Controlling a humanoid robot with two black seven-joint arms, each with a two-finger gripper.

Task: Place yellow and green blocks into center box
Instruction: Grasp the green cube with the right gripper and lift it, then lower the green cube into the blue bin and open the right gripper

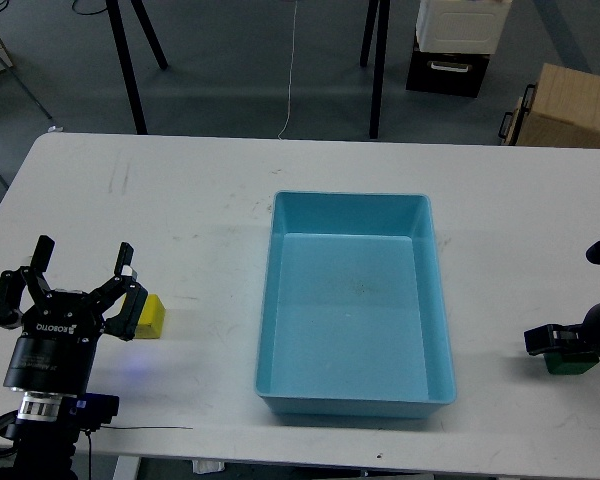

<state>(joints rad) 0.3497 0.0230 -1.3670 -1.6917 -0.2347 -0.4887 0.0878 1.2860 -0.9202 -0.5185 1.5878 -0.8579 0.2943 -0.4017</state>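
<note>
tray point(352, 400): light blue, mid-table (nothing inside)
yellow block point(152, 316): left of tray; can't tell if touching left gripper point(81, 264), whose fingers are spread wide
green block point(569, 361): right of tray; right gripper point(546, 339) on it, can't tell its state

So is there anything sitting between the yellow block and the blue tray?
Nothing visible: bare white table lies between the yellow block, beside the left hand, and the blue tray. Only the tray's low wall must be cleared.

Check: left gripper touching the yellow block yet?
Cannot tell. In the head view the left gripper overlaps the yellow block's left edge; no gap or contact shows plainly.
</note>
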